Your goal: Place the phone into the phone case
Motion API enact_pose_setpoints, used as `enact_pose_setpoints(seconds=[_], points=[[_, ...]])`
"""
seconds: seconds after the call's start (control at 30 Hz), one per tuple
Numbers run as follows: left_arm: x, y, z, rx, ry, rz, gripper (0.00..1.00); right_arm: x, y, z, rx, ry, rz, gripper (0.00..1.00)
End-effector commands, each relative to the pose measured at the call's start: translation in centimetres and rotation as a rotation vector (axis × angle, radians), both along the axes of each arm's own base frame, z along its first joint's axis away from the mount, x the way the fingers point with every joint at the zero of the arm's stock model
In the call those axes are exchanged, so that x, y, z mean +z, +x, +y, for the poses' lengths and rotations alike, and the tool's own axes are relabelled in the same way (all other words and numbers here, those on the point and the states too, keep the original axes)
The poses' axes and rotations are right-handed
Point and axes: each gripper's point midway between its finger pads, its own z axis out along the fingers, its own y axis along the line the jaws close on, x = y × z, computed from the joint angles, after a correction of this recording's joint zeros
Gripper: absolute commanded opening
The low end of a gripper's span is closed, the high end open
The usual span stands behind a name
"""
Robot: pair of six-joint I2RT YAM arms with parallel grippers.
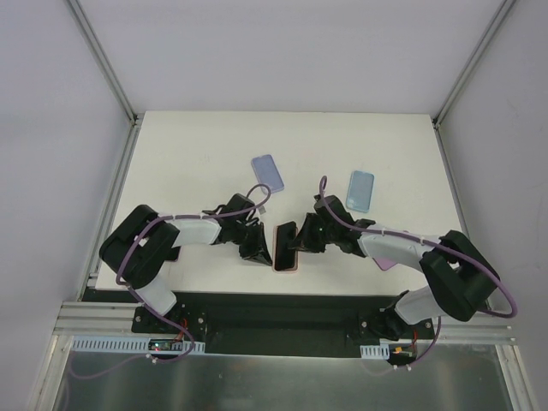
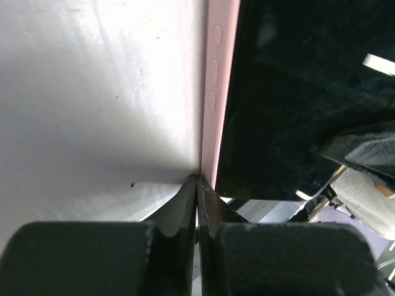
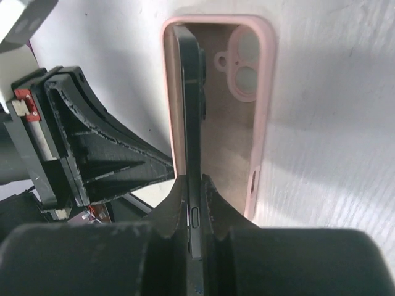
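Phone (image 3: 191, 92): one thin black slab with a glossy glass face and a dark edge carrying a small side button. It is standing on one long edge inside the phone case, leaning along one long wall with its other long edge raised.
Phone case (image 3: 265, 92): one pink, matte shell with rounded corners is lying open side up on the tabletop, between the two arms near the front edge. Its back is showing a rounded camera opening with ring-shaped cutouts. One side wall is carrying three moulded button bumps, and the opposite wall has a slot.
Right tool (image 3: 192, 182): its two ribbed black fingers are pinching the phone by its faces near the middle of its raised long edge.
Left tool (image 2: 196, 179): its fingers are pressed together with nothing between them, and the joined tips are resting against the case's outer long wall where it is meeting the tabletop.
Tabletop (image 1: 197, 154): a smooth white surface is carrying everything.
Other items: two flat rounded rectangles are lying farther back, well apart from the case: one lavender slab (image 1: 267, 174) and one blue slab (image 1: 361, 190).
Purple corner (image 1: 387, 262): one is peeking out beneath the right arm, and I cannot tell what it is.
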Motion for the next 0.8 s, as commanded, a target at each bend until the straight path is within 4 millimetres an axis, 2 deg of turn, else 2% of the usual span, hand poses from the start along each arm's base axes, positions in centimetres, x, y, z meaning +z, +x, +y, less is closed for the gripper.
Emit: enact_pose_setpoints(seconds=[0.0,0.17,0.33,0.4,0.47,0.63,0.77], points=[[-1.8,-1.7,-0.7,-0.024,0.006,0.036,0.00,-4.5,-2.5,-1.9,0.031,-0.046,0.115,0.01],[-1.9,-1.6,-0.8,-0.033,0.004,0.020,0.00,-4.9,-3.0,-1.4,0.121,-0.028,0.106,0.02],[-1.8,-0.6,-0.4,-0.044,0.078,0.006,0.00,-5.5,-3.5,-2.2,0.188,-0.077,0.092,0.01],[-1.4,0.6,-0.4,-0.033,0.095,-0.013,0.00,-5.5,-3.2,-2.5,0.191,-0.101,0.081,0.02],[-1.7,1.5,0.6,0.008,0.139,0.001,0.00,-5.7,-3.0,-2.8,0.200,-0.127,0.073,0.01],[-1.6,5.4,2.7,0.110,0.169,-0.012,0.00,-6.1,-3.1,-2.9,0.220,-0.151,0.088,0.02],[-1.2,6.5,2.4,0.115,0.156,-0.028,0.00,-6.8,-3.0,-2.5,0.219,-0.155,0.112,0.01]])
